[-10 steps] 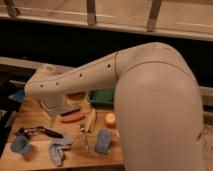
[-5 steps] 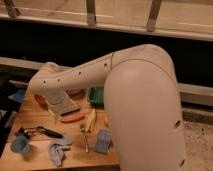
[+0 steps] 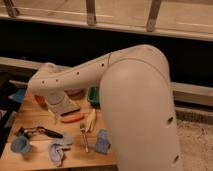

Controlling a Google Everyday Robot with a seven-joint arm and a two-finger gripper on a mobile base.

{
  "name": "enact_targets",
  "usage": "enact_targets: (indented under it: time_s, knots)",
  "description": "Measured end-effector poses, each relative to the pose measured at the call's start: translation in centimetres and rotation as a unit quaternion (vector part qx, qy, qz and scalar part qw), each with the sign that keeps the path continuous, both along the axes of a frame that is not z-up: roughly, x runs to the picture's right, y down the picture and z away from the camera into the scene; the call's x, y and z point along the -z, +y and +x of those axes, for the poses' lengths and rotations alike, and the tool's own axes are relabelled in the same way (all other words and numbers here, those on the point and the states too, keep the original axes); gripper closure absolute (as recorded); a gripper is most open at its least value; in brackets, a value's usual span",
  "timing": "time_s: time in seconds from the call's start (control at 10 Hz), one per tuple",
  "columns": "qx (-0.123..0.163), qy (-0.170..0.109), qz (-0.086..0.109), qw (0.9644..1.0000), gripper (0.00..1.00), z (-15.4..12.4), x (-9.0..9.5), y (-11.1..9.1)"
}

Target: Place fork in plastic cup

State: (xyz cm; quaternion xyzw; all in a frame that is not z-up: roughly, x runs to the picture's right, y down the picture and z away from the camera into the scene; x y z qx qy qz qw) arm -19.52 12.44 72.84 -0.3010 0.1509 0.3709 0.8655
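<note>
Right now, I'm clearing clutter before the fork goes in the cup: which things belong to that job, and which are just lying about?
For the job: fork, flat on the table; blue cup, front left; gripper, at the arm's end over the back left.
Lying about: black-handled utensil, blue cloth, sponge, banana, orange thing, green thing.

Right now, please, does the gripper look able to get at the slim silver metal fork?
Probably yes: the gripper hangs over the wooden table just behind the fork, which lies uncovered between a grey-blue cloth and a blue sponge.
</note>
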Motion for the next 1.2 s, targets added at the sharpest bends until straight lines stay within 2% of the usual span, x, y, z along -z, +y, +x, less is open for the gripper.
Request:
enact_targets:
  time_s: [0.3,0.5,1.2]
  knots:
    - [0.005,0.023,-0.044,0.9988,0.24,1.1,-3.1,3.0]
    - [0.009,0.038,-0.074,0.9965,0.24,1.7,-4.8,4.9]
    - [0.000,0.054,-0.138,0.9889,0.24,2.5,-8.1,8.3]
